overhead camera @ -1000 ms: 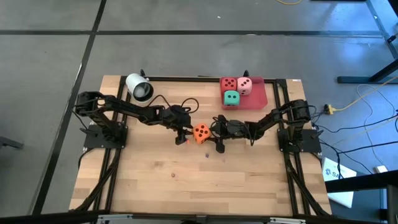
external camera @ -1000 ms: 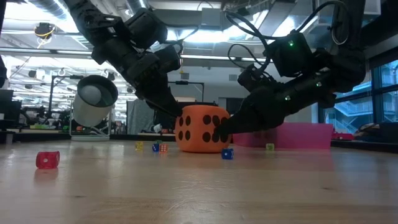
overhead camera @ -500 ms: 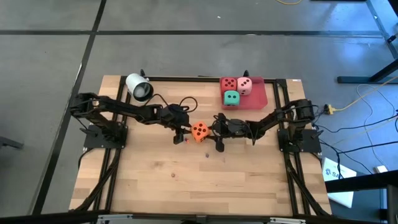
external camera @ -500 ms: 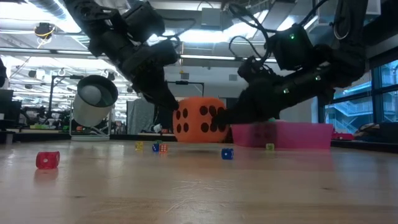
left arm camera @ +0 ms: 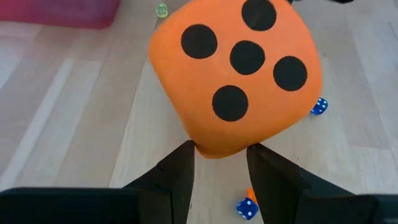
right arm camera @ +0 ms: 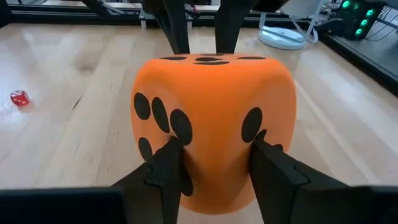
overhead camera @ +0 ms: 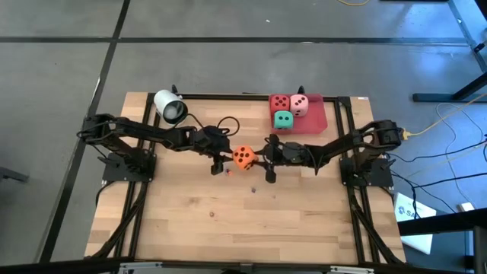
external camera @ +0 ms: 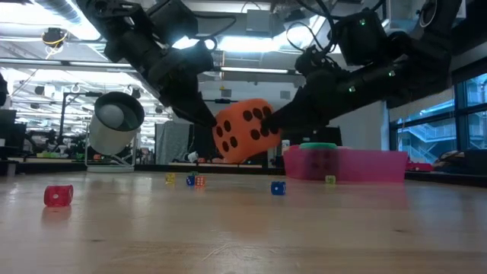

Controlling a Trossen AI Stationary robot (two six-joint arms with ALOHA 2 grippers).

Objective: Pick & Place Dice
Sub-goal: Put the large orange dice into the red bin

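Right wrist view: the right gripper (right arm camera: 213,163) has its jaws pinched into the near face of the orange die (right arm camera: 214,127), pads denting the foam. It closed down further over the last second, so this reads as a real grasp now. In the left wrist view the left gripper (left arm camera: 219,163) grips the same die at its lower corner, jaw gap unchanged. So both grippers are clenched on one die from opposite sides: handover in progress, not finished.

What changed: a second ago the die sat on the table (overhead camera: 228,221) between the two grippers. Now the low view shows it lifted clear of the wood and tilted, held in the air between both arms. In the high view it has shifted slightly away from the front edge.

Meaning for the task: next is probably the right gripper letting go, so the left arm can carry the die to the red tray (overhead camera: 313,122). The red die (overhead camera: 281,101), pink die (overhead camera: 300,105) and green die (overhead camera: 283,119) already sit together there. Orange looks like the last one.

Risk: if both arms keep pulling, the soft cube could twist out.

Also on the table: white cylinder (overhead camera: 170,107), tiny loose dice (external camera: 58,195).
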